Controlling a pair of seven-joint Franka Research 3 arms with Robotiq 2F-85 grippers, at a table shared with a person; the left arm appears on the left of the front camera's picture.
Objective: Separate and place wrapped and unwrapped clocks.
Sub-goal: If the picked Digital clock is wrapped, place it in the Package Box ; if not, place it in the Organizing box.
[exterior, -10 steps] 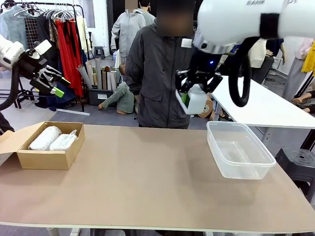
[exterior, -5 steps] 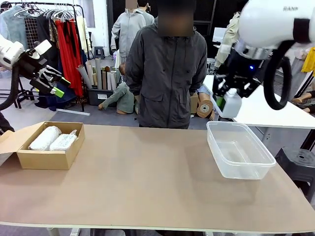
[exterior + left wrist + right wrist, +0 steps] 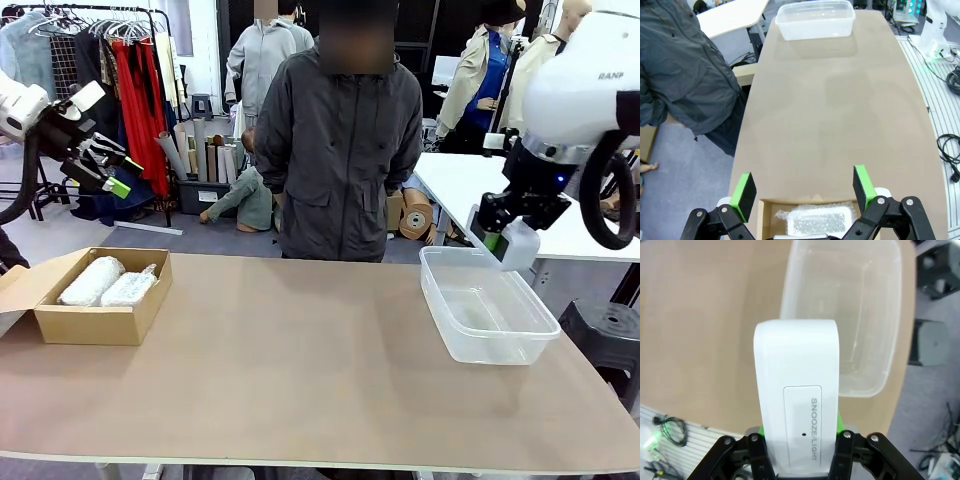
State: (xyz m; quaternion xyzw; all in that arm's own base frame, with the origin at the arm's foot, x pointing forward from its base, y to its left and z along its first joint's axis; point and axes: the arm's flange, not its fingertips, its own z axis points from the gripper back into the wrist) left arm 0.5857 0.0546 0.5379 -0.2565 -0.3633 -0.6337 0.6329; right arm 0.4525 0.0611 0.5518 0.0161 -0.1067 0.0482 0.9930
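Note:
My right gripper (image 3: 503,236) is shut on the bare white unwrapped clock (image 3: 521,245), which hangs just above the far right rim of the clear plastic tub (image 3: 487,306). In the right wrist view that clock (image 3: 797,390) stands up between my fingers, its face printed SNOOZE/LIGHT, over the tub (image 3: 850,305). Two wrapped clocks (image 3: 92,280) (image 3: 130,288) lie side by side in the brown cardboard box (image 3: 90,322) at the table's left. My left gripper (image 3: 110,172) hangs open, high above that box. The left wrist view looks down past the left gripper (image 3: 805,187) on one wrapped clock (image 3: 817,222).
A person in a dark grey jacket (image 3: 340,150) stands at the table's far side, near the middle. A white table (image 3: 530,215) stands behind the tub on the right. A black stool (image 3: 605,335) sits off the table's right edge. The brown tabletop (image 3: 300,370) lies bare between box and tub.
My right arm has swung right and down with the unwrapped clock, from in front of the person to above the tub's far right rim. The left arm has not moved.

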